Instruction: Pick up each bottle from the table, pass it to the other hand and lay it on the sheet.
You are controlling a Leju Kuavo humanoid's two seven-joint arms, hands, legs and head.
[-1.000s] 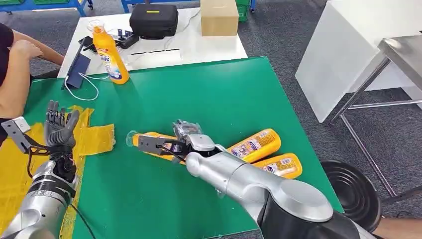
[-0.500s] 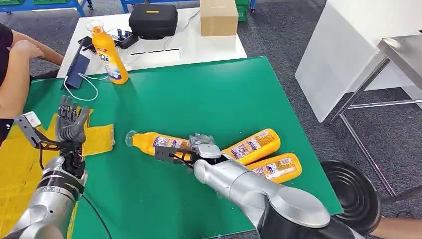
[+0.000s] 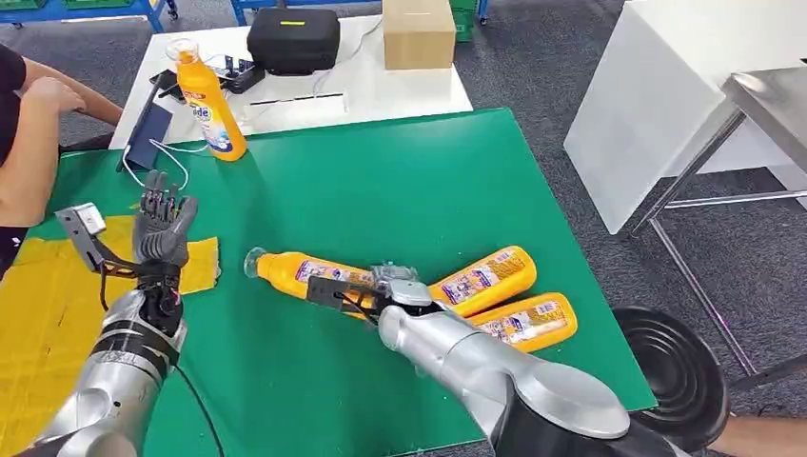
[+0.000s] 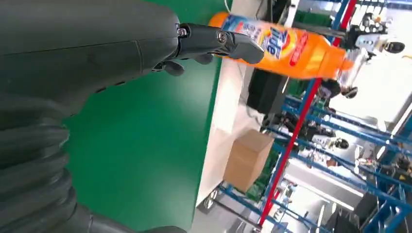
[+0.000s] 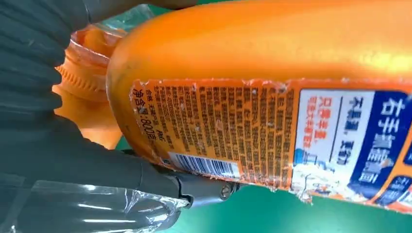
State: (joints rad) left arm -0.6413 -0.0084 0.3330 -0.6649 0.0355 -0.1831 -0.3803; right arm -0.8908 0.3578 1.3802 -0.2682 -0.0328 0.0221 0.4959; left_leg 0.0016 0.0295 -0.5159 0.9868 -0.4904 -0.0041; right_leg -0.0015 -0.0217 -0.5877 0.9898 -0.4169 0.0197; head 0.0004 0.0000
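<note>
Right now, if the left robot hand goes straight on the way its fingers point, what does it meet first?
Probably the upright bottle at the table's far edge: the left robot hand points toward it over bare green table; depth is unclear.

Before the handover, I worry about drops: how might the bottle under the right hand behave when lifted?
The bottle looks rigid plastic, so probably stiff. Its round glossy body may slip or roll from the right hand. It looks full, so likely heavy; the torn label may add some grip.
</note>
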